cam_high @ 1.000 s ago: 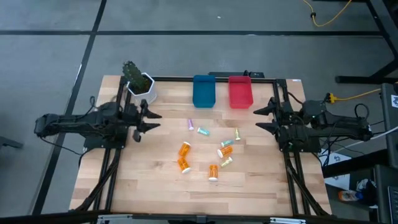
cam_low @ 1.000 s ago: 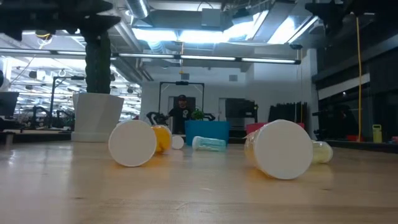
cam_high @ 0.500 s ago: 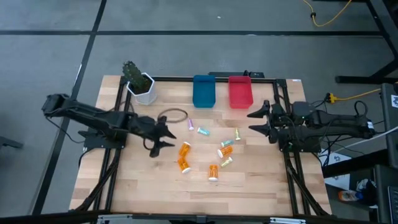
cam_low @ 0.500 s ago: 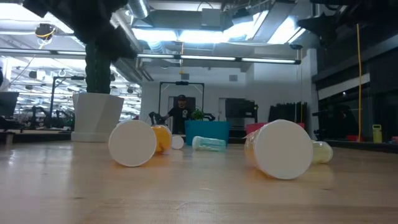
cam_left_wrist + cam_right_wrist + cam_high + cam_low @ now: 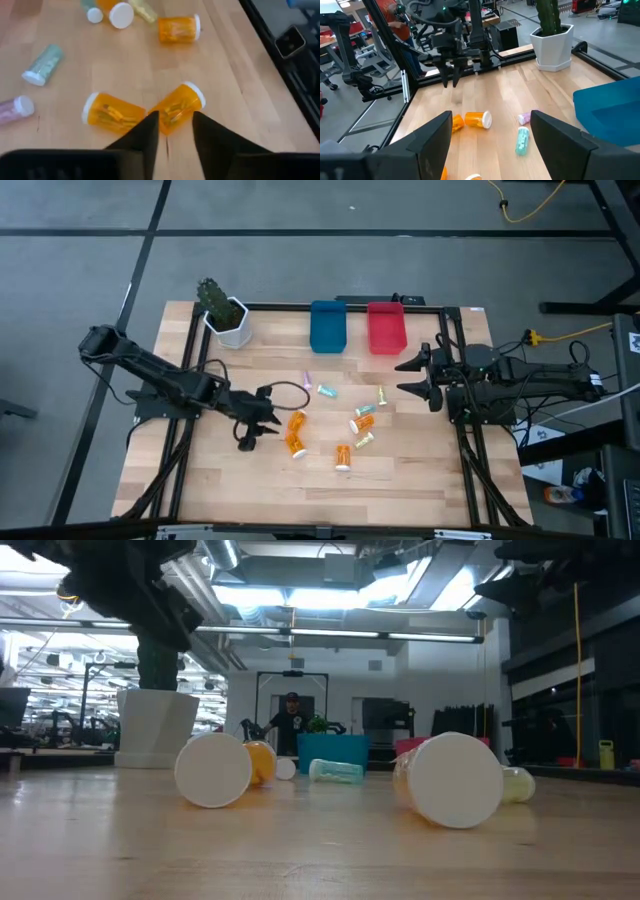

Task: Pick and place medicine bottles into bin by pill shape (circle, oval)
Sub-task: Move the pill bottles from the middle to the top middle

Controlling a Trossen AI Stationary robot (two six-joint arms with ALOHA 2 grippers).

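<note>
Several medicine bottles lie on their sides mid-table: orange ones with white caps [image 5: 297,420] [image 5: 294,444] [image 5: 343,455], and slimmer teal [image 5: 327,391], purple [image 5: 306,379] and yellowish [image 5: 381,394] vials. My left gripper [image 5: 268,420] is partly open and empty, just left of the two orange bottles. In the left wrist view its fingers [image 5: 175,125] stand above one orange bottle [image 5: 177,106], apart from it. My right gripper [image 5: 403,377] is open and empty at the right side, clear of the vials. The blue bin [image 5: 327,326] and red bin [image 5: 386,327] stand at the far edge.
A white plant pot with a cactus [image 5: 228,318] stands at the far left corner. Black frame rails run along the table's left and right sides. Bare wood lies toward the near edge. A person stands far off in the room behind [image 5: 291,720].
My left gripper has swung from the table's left edge toward the middle and the near edge, up to the two orange bottles, and is closing. My right gripper has crept a little toward the table's left. The bottles lie as before.
</note>
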